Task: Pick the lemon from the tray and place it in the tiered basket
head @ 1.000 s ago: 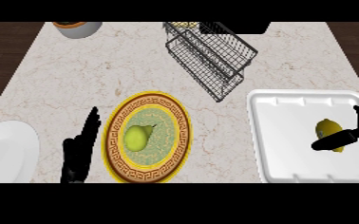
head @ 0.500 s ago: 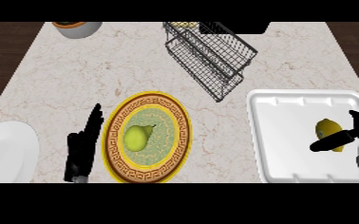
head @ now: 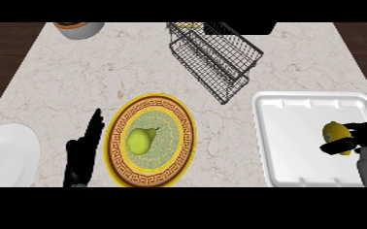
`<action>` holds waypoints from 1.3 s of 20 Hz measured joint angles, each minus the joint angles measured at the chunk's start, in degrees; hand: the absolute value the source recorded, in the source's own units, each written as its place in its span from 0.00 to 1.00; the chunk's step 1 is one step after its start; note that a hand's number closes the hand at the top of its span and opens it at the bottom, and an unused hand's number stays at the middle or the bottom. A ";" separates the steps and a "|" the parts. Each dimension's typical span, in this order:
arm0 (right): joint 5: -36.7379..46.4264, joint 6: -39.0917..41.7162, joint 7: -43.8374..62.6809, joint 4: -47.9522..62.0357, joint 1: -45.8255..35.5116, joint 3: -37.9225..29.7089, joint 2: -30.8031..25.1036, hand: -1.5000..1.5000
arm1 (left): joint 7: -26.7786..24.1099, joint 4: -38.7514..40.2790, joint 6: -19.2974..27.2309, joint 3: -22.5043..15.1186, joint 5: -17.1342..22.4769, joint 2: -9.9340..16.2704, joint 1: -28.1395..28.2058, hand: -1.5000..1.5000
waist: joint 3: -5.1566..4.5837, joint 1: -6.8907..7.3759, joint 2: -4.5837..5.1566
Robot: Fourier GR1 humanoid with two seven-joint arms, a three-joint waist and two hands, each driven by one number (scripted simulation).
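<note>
Lemon [head: 335,133] sits at the right edge of the white tray [head: 301,107], and we see the right hand [head: 351,144] has barely shifted over the last second, its fingers curled round the fruit, which has not lifted yet. The left hand [head: 84,151] rests flat, fingers straight, beside the patterned plate [head: 180,126] with its pear [head: 141,140]. We judge the grasp is settling; the wire tiered basket [head: 215,58] waits well apart up the counter.

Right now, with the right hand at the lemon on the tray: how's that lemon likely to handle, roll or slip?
The lemon is rounded and oval, so it would probably roll on the flat white tray if nudged. Its skin looks smooth, so it may slip between the right hand fingers. It likely holds its shape when lifted.
</note>
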 measured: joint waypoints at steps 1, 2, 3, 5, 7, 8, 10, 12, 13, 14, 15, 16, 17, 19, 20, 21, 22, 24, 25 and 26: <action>0.58 -0.14 -0.89 0.75 -0.20 -0.32 0.07 1.00 | 0.19 0.56 -0.24 0.46 -0.08 -0.22 -0.61 0.50 | -0.04 -0.01 -0.02; 1.03 0.01 -1.31 0.75 -0.14 -0.38 0.24 1.00 | -0.24 1.31 -0.47 0.68 -0.30 -0.51 -0.79 0.50 | -0.08 -0.04 -0.03; 1.67 -0.25 -1.52 0.20 0.22 -0.20 0.75 1.00 | -0.87 2.20 -0.74 1.21 -0.29 -0.65 -1.13 0.50 | -0.14 -0.09 -0.05; 2.64 -1.10 -3.35 2.03 -0.80 -0.51 1.00 1.00 | -0.41 1.83 -0.37 1.09 -1.03 -1.15 -1.31 0.50 | -0.29 -0.13 -0.09; 4.02 -1.48 -5.86 3.01 -0.72 0.10 0.68 1.00 | -0.65 1.36 -0.75 1.33 -1.07 -1.02 -0.77 0.50 | -0.34 -0.04 -0.13; 5.12 -2.03 -6.87 3.83 -1.01 0.55 0.53 1.00 | -0.76 1.33 -0.48 0.95 -1.51 -1.45 -0.52 0.50 | -0.38 -0.02 -0.16; 7.76 -3.69 -7.91 3.71 -0.71 2.24 1.07 1.00 | -0.62 0.83 -0.63 0.90 -1.57 -1.56 -0.28 0.50 | -0.57 -0.07 -0.24; 11.29 -4.88 -5.97 1.18 -0.96 6.18 3.58 1.00 | -0.96 1.34 -1.10 1.54 -1.11 -1.25 -0.60 0.50 | -0.83 -0.13 -0.34; 12.94 -5.02 -4.62 -0.55 -1.24 8.64 5.33 1.00 | -0.72 1.45 -0.98 1.37 -1.30 -1.41 -0.78 0.50 | -0.84 -0.10 -0.39; 14.89 -5.25 -3.16 -2.13 -1.55 11.52 7.47 1.00 | -0.63 1.76 -0.98 1.26 -1.38 -1.56 -1.10 0.50 | -0.87 0.01 -0.42; 16.69 -5.07 -1.62 -3.42 -2.25 14.52 9.83 1.00 | -0.50 1.95 -1.00 1.10 -1.45 -1.72 -1.42 0.50 | -0.83 0.31 -0.43; 18.62 -5.14 -0.11 -4.95 -2.43 17.42 12.11 1.00 | -0.55 1.73 -1.40 1.25 -1.30 -1.29 -1.19 0.50 | -0.74 0.48 -0.48; 20.95 -5.45 1.48 -6.00 -2.63 20.05 14.11 1.00 | -0.10 1.74 -1.25 1.33 -1.38 -1.29 -1.59 0.50 | -0.70 0.43 -0.49; 25.08 -6.39 4.60 -8.48 -2.76 24.65 18.07 1.00 | 0.40 1.00 -1.14 1.36 -1.43 -1.23 -1.44 0.50 | -0.50 0.36 -0.45; 26.45 -7.19 6.07 -9.97 -2.51 27.19 19.60 1.00 | 0.70 0.84 -1.61 1.70 -1.09 -0.78 -1.48 0.50 | -0.40 0.34 -0.43; 27.73 -7.91 7.33 -11.44 -2.53 29.26 20.79 1.00 | 0.45 1.35 -1.72 1.97 -0.94 -0.78 -1.67 0.50 | -0.32 0.26 -0.38; 29.29 -8.28 8.23 -13.22 -2.15 30.91 21.73 1.00 | 0.64 0.86 -1.78 1.93 -0.94 -0.72 -1.37 0.50 | -0.25 0.18 -0.37; 31.90 -9.30 9.65 -17.41 -1.31 33.25 23.03 1.00 | 0.38 0.81 -1.78 2.26 -0.85 -0.58 -0.95 0.50 | -0.16 -0.10 -0.40; 32.80 -9.82 10.26 -19.76 -1.46 33.67 23.48 1.00 | 0.53 0.63 -1.78 2.36 -0.86 -0.40 -0.72 0.50 | -0.13 -0.23 -0.46; 33.72 -10.32 10.98 -21.97 -2.05 34.13 23.83 1.00 | 0.28 0.85 -1.81 2.48 -0.83 -0.36 -0.57 0.50 | -0.12 -0.31 -0.50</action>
